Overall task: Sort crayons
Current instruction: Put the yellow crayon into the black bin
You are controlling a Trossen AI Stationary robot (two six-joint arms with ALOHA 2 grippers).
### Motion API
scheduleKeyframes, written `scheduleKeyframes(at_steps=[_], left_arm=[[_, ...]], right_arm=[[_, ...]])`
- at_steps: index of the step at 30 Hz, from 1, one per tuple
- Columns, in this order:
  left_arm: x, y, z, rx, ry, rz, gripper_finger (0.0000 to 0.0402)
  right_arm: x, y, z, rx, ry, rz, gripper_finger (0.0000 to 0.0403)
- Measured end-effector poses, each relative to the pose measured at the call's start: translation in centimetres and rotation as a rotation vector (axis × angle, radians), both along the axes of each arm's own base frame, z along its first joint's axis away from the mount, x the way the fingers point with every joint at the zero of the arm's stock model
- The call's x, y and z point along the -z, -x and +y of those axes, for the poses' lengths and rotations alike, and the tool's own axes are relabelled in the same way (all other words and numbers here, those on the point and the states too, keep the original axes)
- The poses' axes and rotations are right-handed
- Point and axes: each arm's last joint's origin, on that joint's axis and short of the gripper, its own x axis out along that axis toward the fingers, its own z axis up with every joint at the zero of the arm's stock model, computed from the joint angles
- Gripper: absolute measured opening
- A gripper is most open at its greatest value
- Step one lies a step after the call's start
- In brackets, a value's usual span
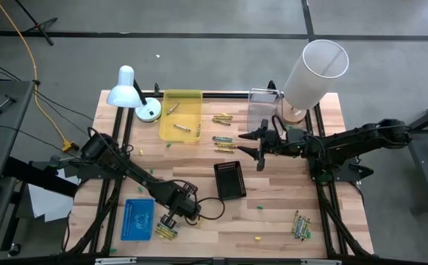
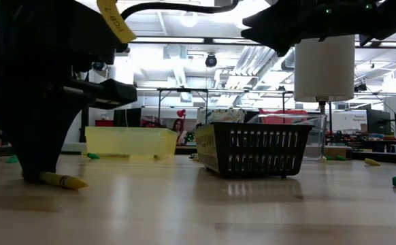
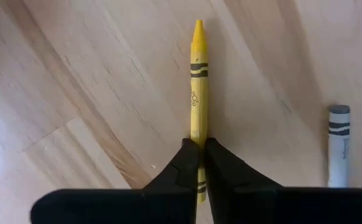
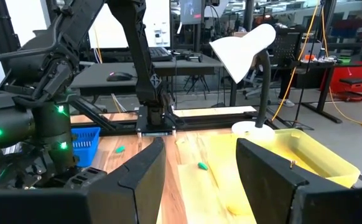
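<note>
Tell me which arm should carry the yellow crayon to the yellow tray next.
Left. Its tool is already shut on the yellow crayon at the table's near edge beside the blue tray. The right tool hangs open and empty, though it sits closer to the yellow tray.

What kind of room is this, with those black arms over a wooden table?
Most likely a robotics lab or workshop. Two robot arms work at a wooden table strewn with crayons, the left gripper pinching a yellow crayon; behind stand more workbenches, cables and ceiling ducts.

Smooth wooden table (image 3: 75,74); waxy, paper-wrapped yellow crayon (image 3: 198,81) (matt).
</note>
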Motion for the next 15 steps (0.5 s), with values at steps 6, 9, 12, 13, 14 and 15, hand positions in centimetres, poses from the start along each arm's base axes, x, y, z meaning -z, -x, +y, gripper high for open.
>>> scheduleKeyframes(at_steps=[6,9,12,13,14,15], left_arm=[[-5.6,0.8,2.8,-0.093,-0.109,-0.167,0.0001],[-8.7,1.1,4.7,-0.151,-0.16,-0.311,0.0001],[-11.9,0.7,7.1,-0.215,-0.163,-0.509,0.0001],[-12.5,0.4,8.0,-0.232,-0.151,-0.585,0.0001],[-12.8,0.2,9.0,-0.249,-0.141,-0.653,0.0001],[-12.8,0.0,10.0,-0.263,-0.123,-0.712,0.0001]], right_arm=[[-0.3,0.0,0.0,0.001,0.009,-0.027,0.019],[-0.4,0.0,0.0,0.001,0.027,-0.033,0.019],[-0.5,0.1,0.0,0.001,0.027,-0.043,0.019],[-0.5,0.1,0.0,0.001,0.027,-0.046,0.019],[-0.6,0.1,0.0,0.002,0.03,-0.054,0.019],[-0.7,0.1,0.0,0.002,0.041,-0.061,0.019]])
